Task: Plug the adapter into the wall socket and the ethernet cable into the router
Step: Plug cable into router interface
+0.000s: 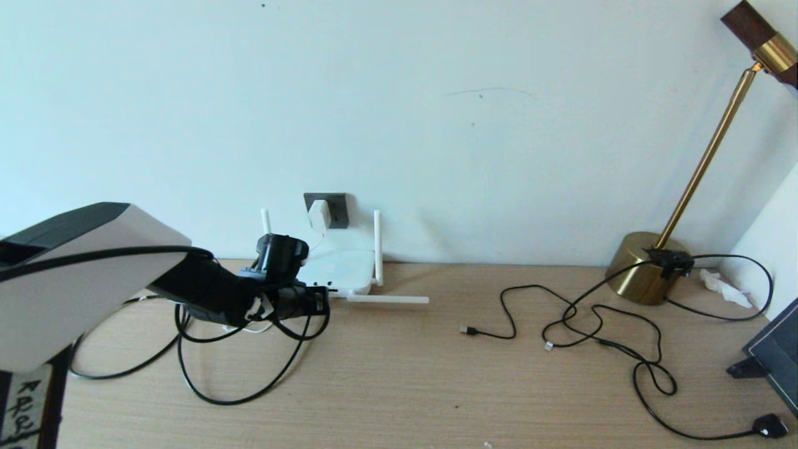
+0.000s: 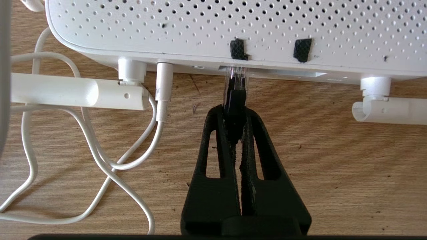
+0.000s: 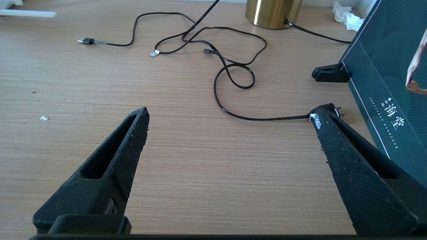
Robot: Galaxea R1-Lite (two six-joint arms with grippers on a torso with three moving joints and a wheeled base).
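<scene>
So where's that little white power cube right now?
The adapter sits in the wall socket on the wall, on the head view's left, just above the router.
</scene>
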